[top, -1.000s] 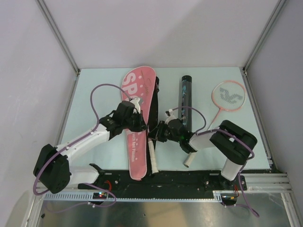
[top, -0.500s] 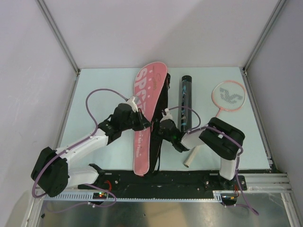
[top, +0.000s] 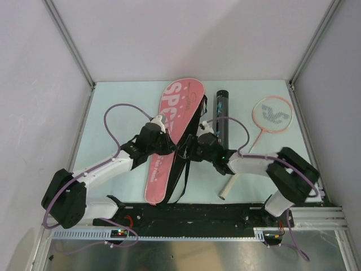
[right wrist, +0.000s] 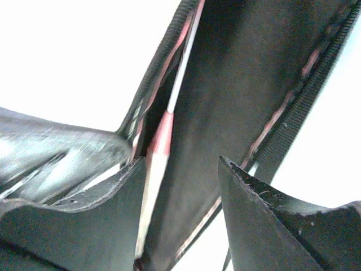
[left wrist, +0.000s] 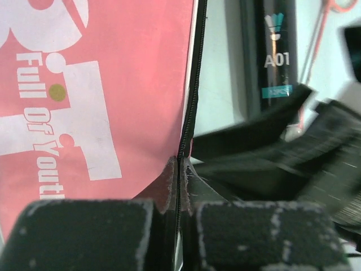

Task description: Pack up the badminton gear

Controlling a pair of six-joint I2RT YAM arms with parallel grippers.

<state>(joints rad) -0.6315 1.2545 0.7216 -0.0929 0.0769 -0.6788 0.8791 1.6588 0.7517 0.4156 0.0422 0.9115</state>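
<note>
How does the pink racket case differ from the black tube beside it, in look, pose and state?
The racket case is pink with white letters; the tube is black with small print. The racket case is flat, wide and long; the tube is round, thin and shorter. The left pincer grips the racket case at its edge; no pincer holds the tube. The tube lies on the table; the racket case is held up at a tilt beside it.

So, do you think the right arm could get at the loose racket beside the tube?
Probably yes: the racket lies bare on the arm's own side, though its fingers are busy at the case.
</note>
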